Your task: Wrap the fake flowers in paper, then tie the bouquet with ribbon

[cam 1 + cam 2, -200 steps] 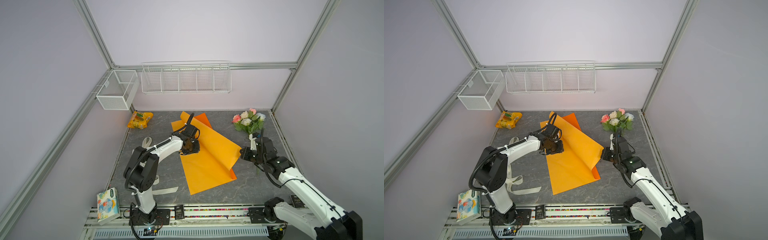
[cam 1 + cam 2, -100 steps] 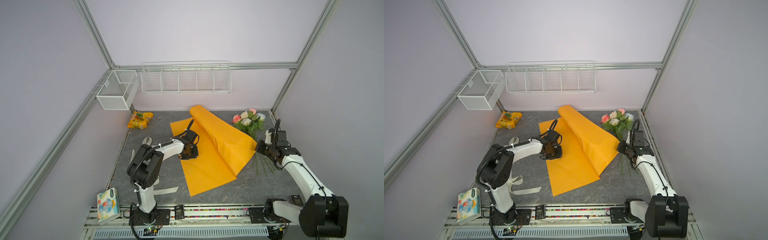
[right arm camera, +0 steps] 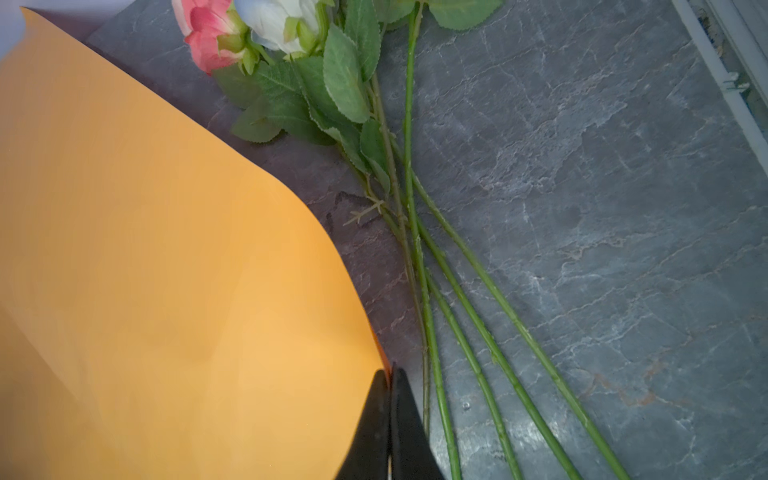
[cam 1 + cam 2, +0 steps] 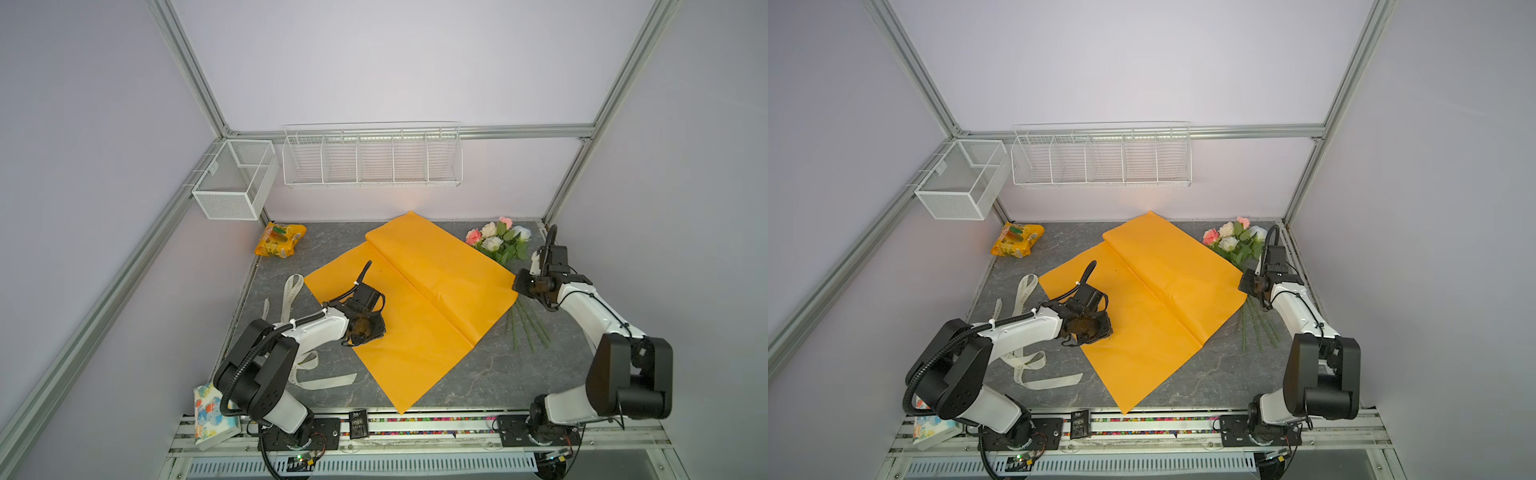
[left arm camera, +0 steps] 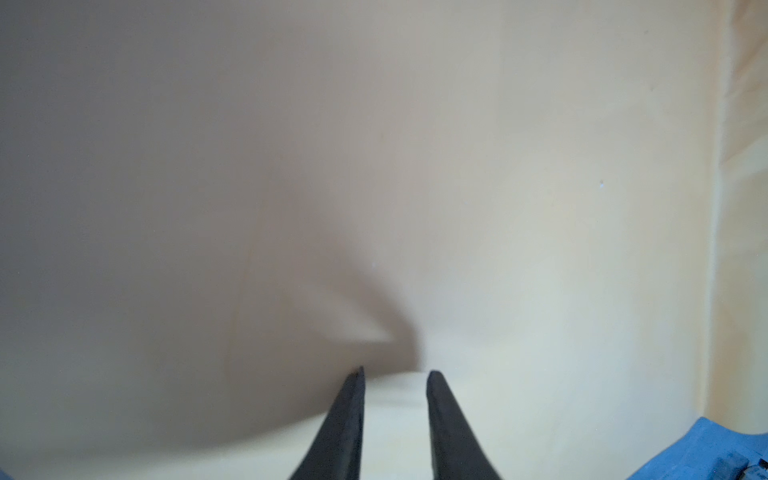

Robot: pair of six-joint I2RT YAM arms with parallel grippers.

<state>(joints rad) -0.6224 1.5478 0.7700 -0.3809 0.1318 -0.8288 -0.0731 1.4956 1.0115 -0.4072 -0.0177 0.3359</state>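
Grey tabletop: orange paper corner is pinched by right gripper beside bouquet; left gripper is held slightly spread over paper.

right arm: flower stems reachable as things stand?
Likely yes: the flower stems lie uncovered on the table right beside the right pincer. But it's shut on the edge of the orange paper, so it would have to release that first.

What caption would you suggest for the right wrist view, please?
Right end effector shut on the orange paper edge, fake flowers lying loose beside it.
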